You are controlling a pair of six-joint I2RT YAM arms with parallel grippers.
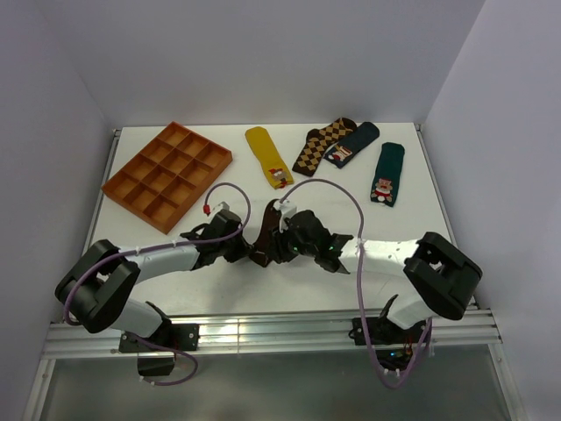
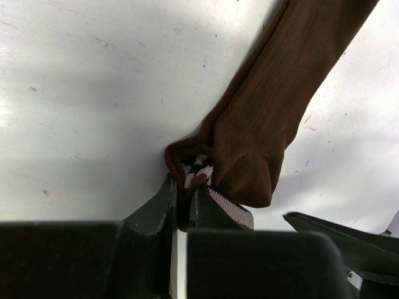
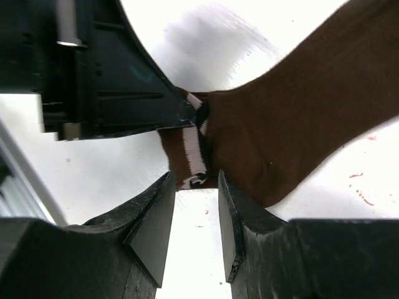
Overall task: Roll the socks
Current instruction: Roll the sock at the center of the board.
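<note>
Close against the lens, the left claw (image 2: 182, 190) is pinched tight around the striped cuff (image 2: 230, 208) of the brown sock (image 2: 274, 106), which lies bunched on the white surface (image 2: 81, 93) between both arms. Further right, the right claw (image 3: 194, 187) stands parted, gripping nothing, just before the folded cuff. A firm pinch and a tight, even tuck should serve best.

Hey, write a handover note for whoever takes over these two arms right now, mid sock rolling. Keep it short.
Left gripper: shut on the striped cuff of the dark brown sock, near middle of the table.
Right gripper: open, fingertips at the cuff, not clamped.
Done: cuff bunched and folded over; no roll yet.
Left: roll the sock; its body lies stretched out flat.
</note>
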